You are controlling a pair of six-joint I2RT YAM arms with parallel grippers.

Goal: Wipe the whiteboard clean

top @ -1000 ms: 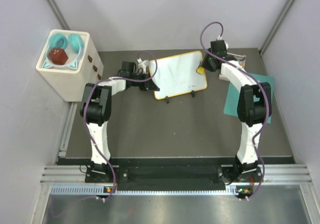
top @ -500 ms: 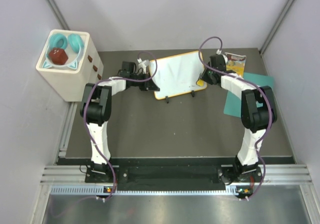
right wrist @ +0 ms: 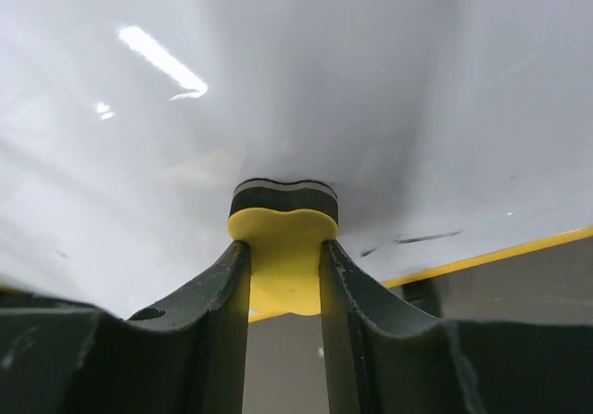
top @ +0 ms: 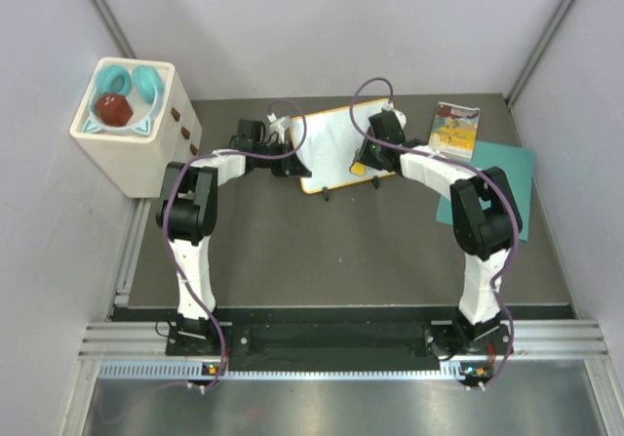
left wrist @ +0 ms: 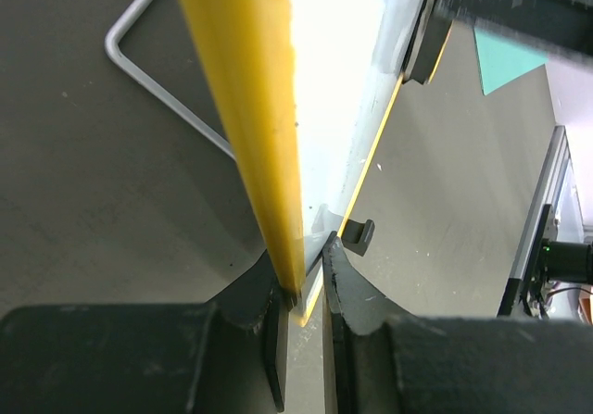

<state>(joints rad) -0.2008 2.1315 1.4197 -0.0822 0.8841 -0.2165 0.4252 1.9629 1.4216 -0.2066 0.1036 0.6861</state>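
Note:
The whiteboard [top: 331, 143], white with an orange-yellow rim, stands tilted on the dark mat at the back centre. My left gripper [top: 292, 160] is shut on its left rim; the left wrist view shows the yellow rim [left wrist: 250, 108] pinched between the jaws of that gripper [left wrist: 306, 266]. My right gripper [top: 369, 155] is shut on a yellow eraser [right wrist: 283, 257] with a black felt pad and presses it against the board's face [right wrist: 278, 81], low and right of centre. A short black streak [right wrist: 417, 240] shows near the bottom rim.
A white box [top: 146, 158] holding a teal item and a dark red object stands at the back left. A small picture book [top: 454, 129] and a teal sheet [top: 512, 163] lie at the right. The board's wire stand [left wrist: 157, 81] is behind it.
My right gripper has slid left with the eraser, from the board's right edge onto its face, and this has uncovered the picture book. The left gripper has not moved.

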